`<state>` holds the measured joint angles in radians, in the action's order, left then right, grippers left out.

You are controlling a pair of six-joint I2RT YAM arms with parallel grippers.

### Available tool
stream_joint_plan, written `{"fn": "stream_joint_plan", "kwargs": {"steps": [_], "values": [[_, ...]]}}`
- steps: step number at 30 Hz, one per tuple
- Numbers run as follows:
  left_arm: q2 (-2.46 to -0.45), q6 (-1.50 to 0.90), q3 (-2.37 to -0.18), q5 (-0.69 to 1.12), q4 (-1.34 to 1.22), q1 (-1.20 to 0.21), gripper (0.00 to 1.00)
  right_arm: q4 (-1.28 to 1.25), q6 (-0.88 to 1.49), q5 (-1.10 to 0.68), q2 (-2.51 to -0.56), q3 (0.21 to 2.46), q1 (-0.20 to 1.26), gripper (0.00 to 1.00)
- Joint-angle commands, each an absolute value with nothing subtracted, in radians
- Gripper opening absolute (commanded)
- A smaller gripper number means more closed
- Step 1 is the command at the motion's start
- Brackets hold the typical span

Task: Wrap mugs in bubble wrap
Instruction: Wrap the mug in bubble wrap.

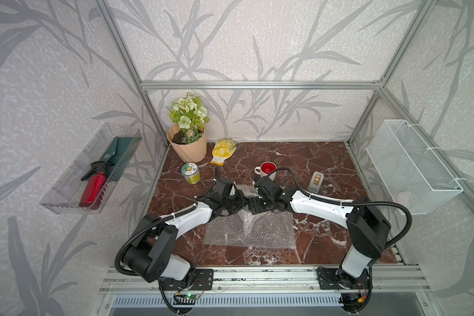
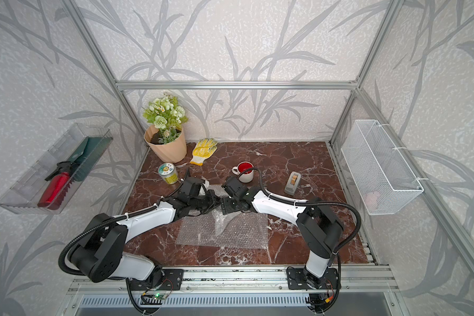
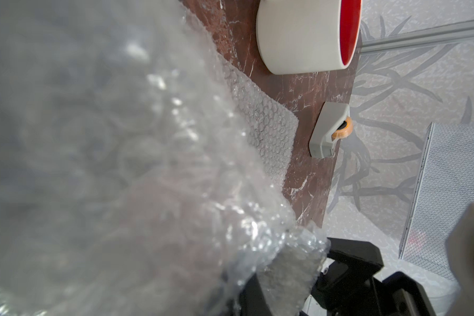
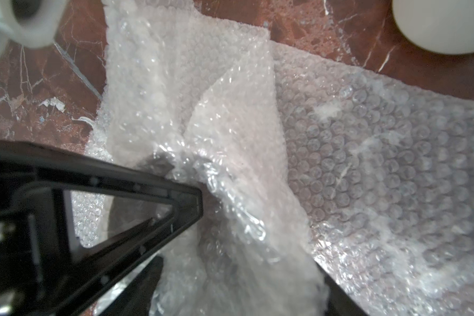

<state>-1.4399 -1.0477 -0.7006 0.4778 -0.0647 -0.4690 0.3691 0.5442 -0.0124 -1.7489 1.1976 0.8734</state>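
Your left claw (image 1: 244, 203) and right claw (image 1: 251, 205) meet tip to tip, just on the arms' side of the white mug (image 1: 267, 169). A glossy, crumpled fold of the bubble wrap (image 1: 268, 232) is drawn up into a peak right there. In the right wrist view a black, open-framed triangular finger (image 4: 121, 180) pushes into that fold. The film hides the rest, so you cannot tell whether either claw is pinching it or loose.

The wrap is clear and whitish, studded with small round bubbles. Its flat square part lies nearer the arms than the mug. The mug stands upright on the red-brown veined marble table (image 1: 326, 161), bare and off the sheet, a smooth cylinder with a shiny red inside. A grey tape dispenser (image 1: 315, 182) sits near the mug.
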Motion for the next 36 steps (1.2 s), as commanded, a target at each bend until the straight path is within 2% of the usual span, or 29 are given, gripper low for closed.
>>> {"fn": "stream_joint_plan", "kwargs": {"steps": [1, 5, 6, 11, 13, 15, 19, 23, 26, 29, 30, 34, 36], "values": [[-1.375, -0.971, -0.767, 0.471, 0.007, -0.426, 0.18, 0.448, 0.513, 0.002, -1.795, 1.210, 0.873, 0.72], [-1.270, -0.853, -0.794, 0.395, 0.152, -0.372, 0.21, 0.459, 0.499, -0.011, -1.809, 1.221, 0.873, 0.71], [-1.238, -0.836, -0.782, 0.357, 0.160, -0.359, 0.26, 0.462, 0.496, -0.013, -1.811, 1.222, 0.872, 0.71], [-1.189, -0.759, -0.783, 0.270, 0.275, -0.257, 0.65, 0.462, 0.453, -0.035, -1.814, 1.233, 0.873, 0.70], [-1.236, -0.738, -0.796, 0.293, 0.271, -0.220, 0.75, 0.473, 0.437, -0.031, -1.819, 1.243, 0.873, 0.70], [-1.305, -0.738, -0.808, 0.359, 0.227, -0.189, 0.79, 0.482, 0.429, -0.029, -1.823, 1.252, 0.873, 0.70], [-1.473, -0.760, -0.875, 0.475, 0.123, -0.138, 0.80, 0.486, 0.430, -0.033, -1.827, 1.260, 0.873, 0.70], [-1.630, -0.732, -1.029, 0.515, 0.182, -0.135, 0.81, 0.485, 0.434, -0.034, -1.829, 1.259, 0.873, 0.70], [-1.708, -0.756, -1.085, 0.542, 0.163, -0.137, 0.85, 0.478, 0.443, -0.031, -1.833, 1.254, 0.873, 0.71], [-1.764, -0.754, -1.137, 0.537, 0.186, -0.137, 0.86, 0.475, 0.448, -0.038, -1.841, 1.258, 0.873, 0.71], [-1.785, -0.746, -1.161, 0.529, 0.226, -0.137, 0.84, 0.474, 0.451, -0.041, -1.843, 1.259, 0.873, 0.71], [-1.830, -0.702, -1.215, 0.486, 0.342, -0.137, 0.62, 0.484, 0.451, -0.045, -1.847, 1.271, 0.873, 0.71], [-1.831, -0.686, -1.219, 0.457, 0.374, -0.137, 0.54, 0.487, 0.449, -0.041, -1.847, 1.273, 0.873, 0.71]]}}
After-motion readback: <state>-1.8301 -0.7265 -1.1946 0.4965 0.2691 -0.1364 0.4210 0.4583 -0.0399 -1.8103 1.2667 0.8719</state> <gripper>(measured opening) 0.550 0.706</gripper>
